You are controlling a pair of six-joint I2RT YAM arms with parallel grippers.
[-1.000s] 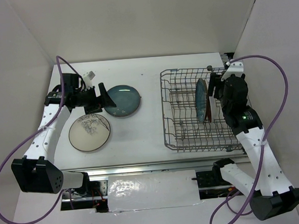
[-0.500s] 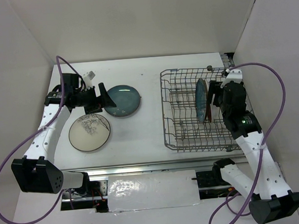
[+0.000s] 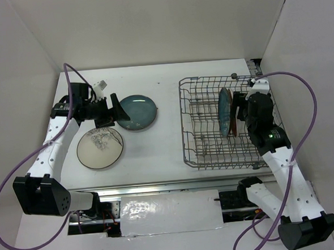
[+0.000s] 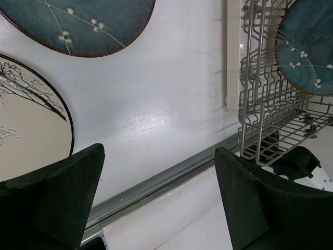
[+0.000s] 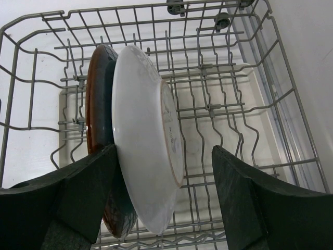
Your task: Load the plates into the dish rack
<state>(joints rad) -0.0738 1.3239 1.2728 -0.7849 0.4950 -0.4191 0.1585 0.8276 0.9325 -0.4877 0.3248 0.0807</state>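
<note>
At the grey wire dish rack point(image 3: 187, 129), right gripper point(image 5: 164, 153) hangs open, empty; wide-open, empty left gripper point(image 4: 158, 156) should pinch the round teal plate point(image 3: 139, 112) squarely by its rim.

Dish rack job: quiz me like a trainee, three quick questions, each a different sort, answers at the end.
1. How many plates stand upright in the dish rack?
2. True or false: the right claw is clamped on a plate.
3. The cream plate lies: A flat on the table, B upright in the rack, C under another plate.
Key: 1 two; 2 false, it is open; 3 A.
</note>
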